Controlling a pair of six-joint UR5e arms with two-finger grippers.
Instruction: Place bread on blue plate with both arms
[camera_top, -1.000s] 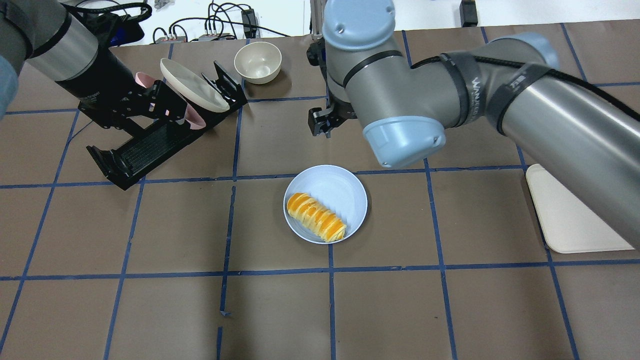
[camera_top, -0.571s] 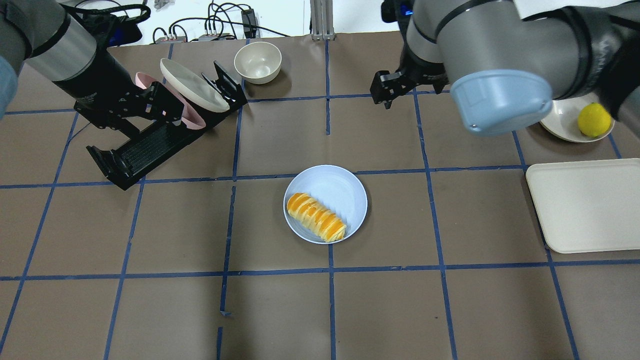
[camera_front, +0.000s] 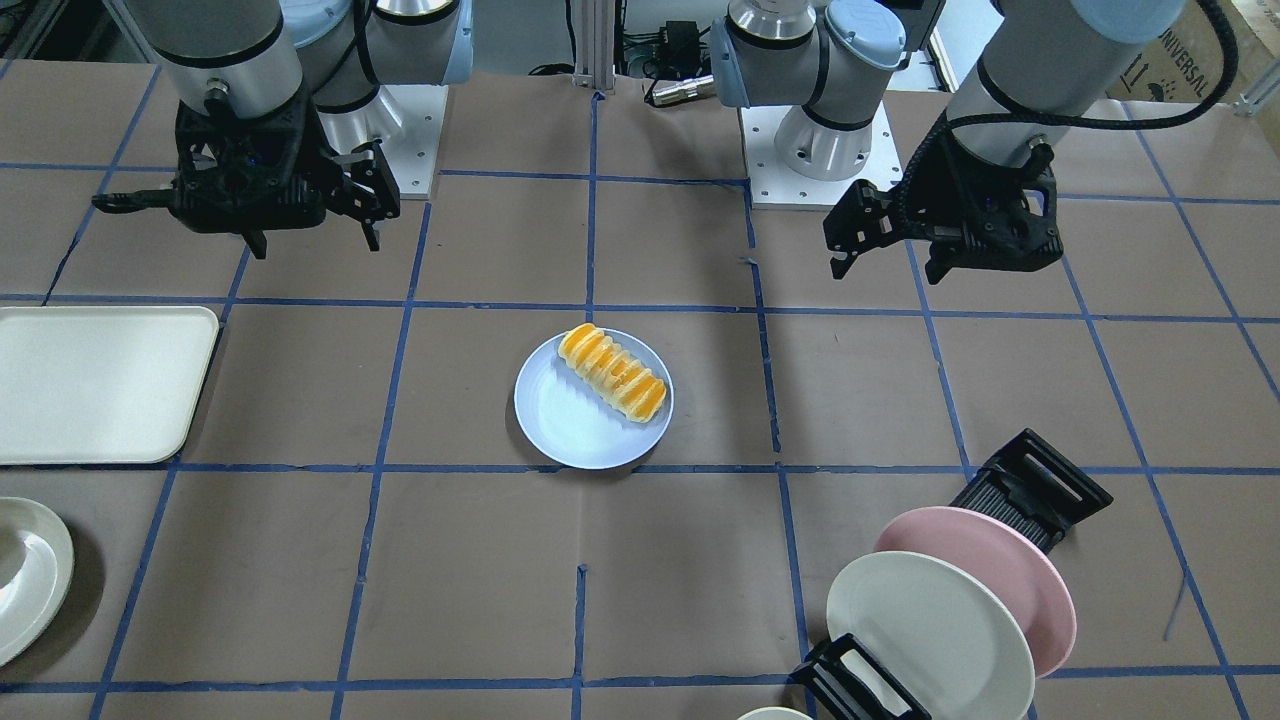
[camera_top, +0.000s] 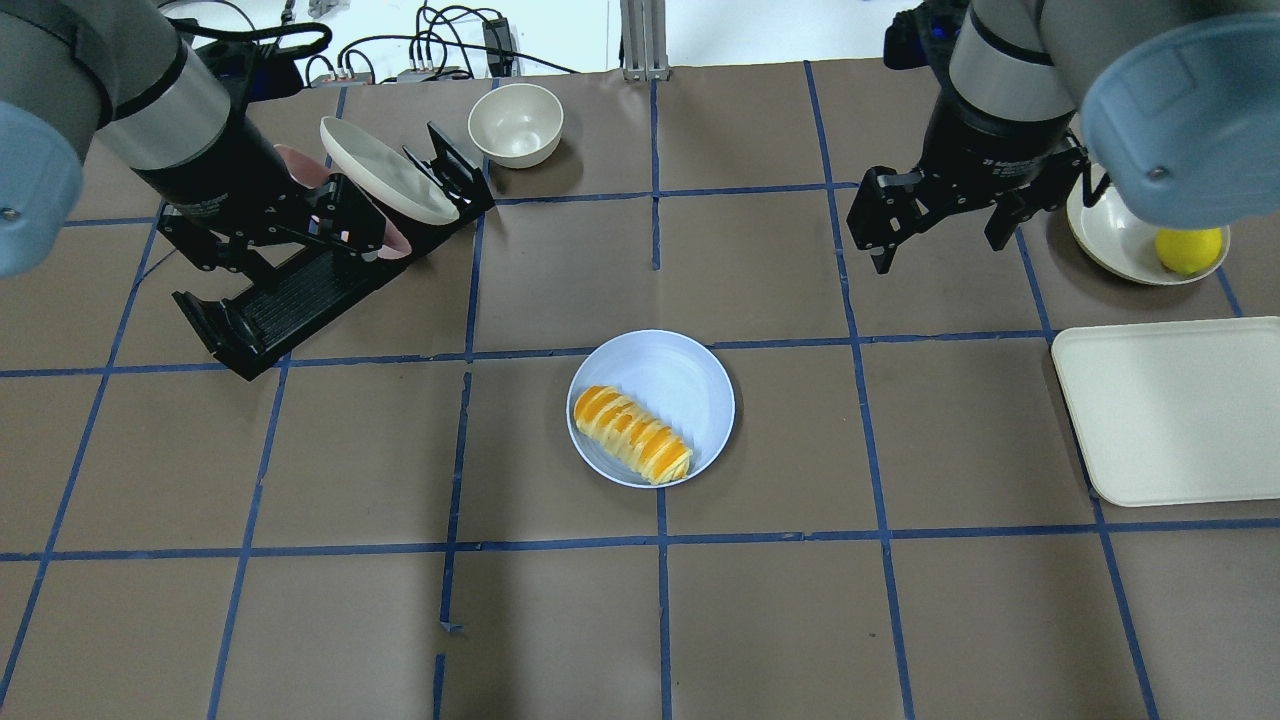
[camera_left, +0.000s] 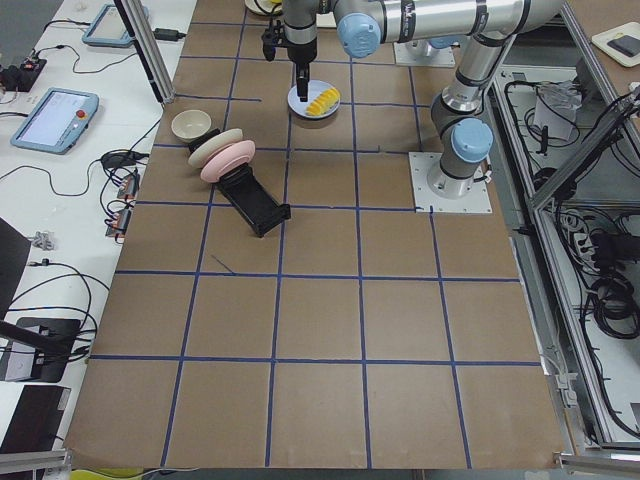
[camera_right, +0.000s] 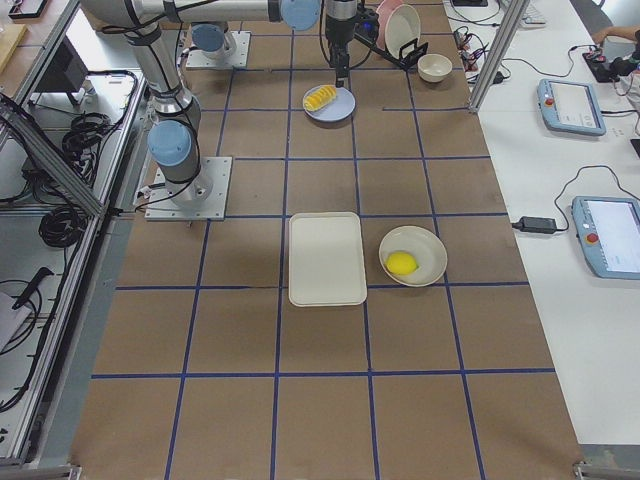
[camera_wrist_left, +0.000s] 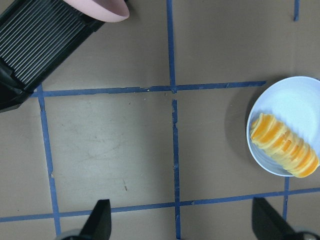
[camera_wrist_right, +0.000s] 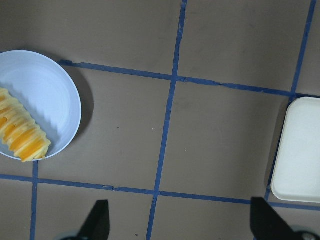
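Both grippers hang clear above the table, and neither is carrying anything. I check the left gripper (camera_front: 888, 262) first. Its wrist camera shows the two fingers (camera_wrist_left: 100, 222) spread wide at the bottom of the view, with only brown paper and blue tape lines between them. It hovers beside the black dish rack (camera_top: 280, 300), well apart from the plate in the middle.

Now the right gripper (camera_top: 940, 250). Its jaws are also wide apart and empty, fingers pointing down. It sits over the right part of the table, between the blue plate and the cream tray.

The bread (camera_top: 632, 434) lies on the blue plate (camera_top: 680, 375), which rests flat near the table's centre. From overhead I see the loaf set diagonally along the plate's near-left side. One end is close to the left rim and the other reaches the near rim. The rest of the plate is bare. Neither gripper touches the bread or the plate.

Around the edges, I see a pink plate (camera_front: 1010, 570) and a cream-white plate (camera_top: 385, 170) standing tilted in the rack. A cream bowl (camera_top: 515, 122) sits just beyond them. A cream tray (camera_top: 1170, 410) lies flat on the right side, near the lemon dish.
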